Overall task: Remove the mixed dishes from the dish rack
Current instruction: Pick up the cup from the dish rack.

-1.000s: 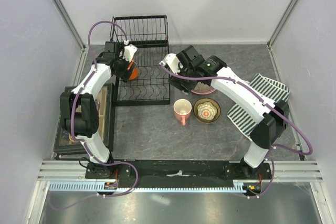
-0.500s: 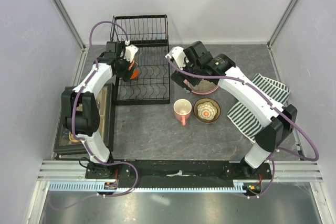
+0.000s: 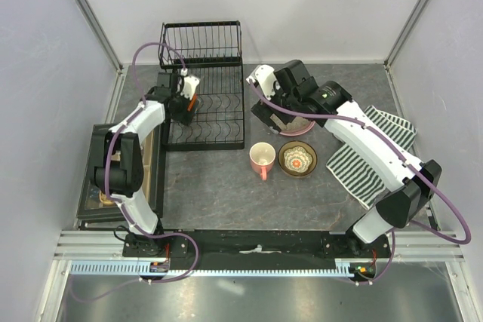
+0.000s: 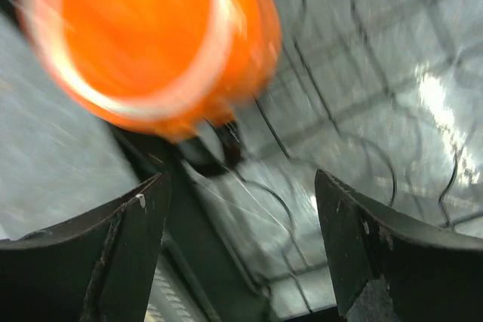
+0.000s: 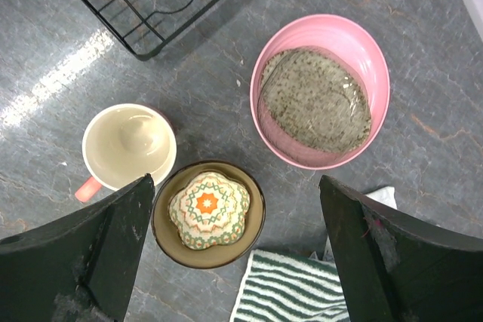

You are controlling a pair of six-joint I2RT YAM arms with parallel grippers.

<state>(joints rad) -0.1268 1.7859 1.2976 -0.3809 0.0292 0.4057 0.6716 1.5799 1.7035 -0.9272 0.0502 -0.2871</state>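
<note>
The orange mug (image 4: pixel 151 43) lies blurred just ahead of my left gripper (image 4: pixel 241 179), which is open with nothing between its fingers. From above, the mug (image 3: pixel 194 95) sits at the left side of the black wire dish rack (image 3: pixel 219 122), right beside the left gripper (image 3: pixel 186 105). My right gripper (image 5: pixel 235 186) is open and empty, above the table to the right of the rack (image 5: pixel 151 5). Below it stand the pink speckled dish (image 5: pixel 321 92), the pink mug (image 5: pixel 128 145) and the tan-brown bowl (image 5: pixel 170 243), which holds the small white patterned bowl (image 5: pixel 207 209). From above, the right gripper (image 3: pixel 266 113) partly hides the pink dish (image 3: pixel 296 129).
The striped cloth (image 3: pixel 377 148) lies right of the bowls, partly under the right arm. A black-framed box (image 3: pixel 124 179) sits at the table's left edge beside the rack. The rack's upright wire back (image 3: pixel 201 39) stands against the far wall.
My right gripper has moved right and back, away from the rack and over the pink dish. My left gripper has shifted down and slightly right by the orange mug.
</note>
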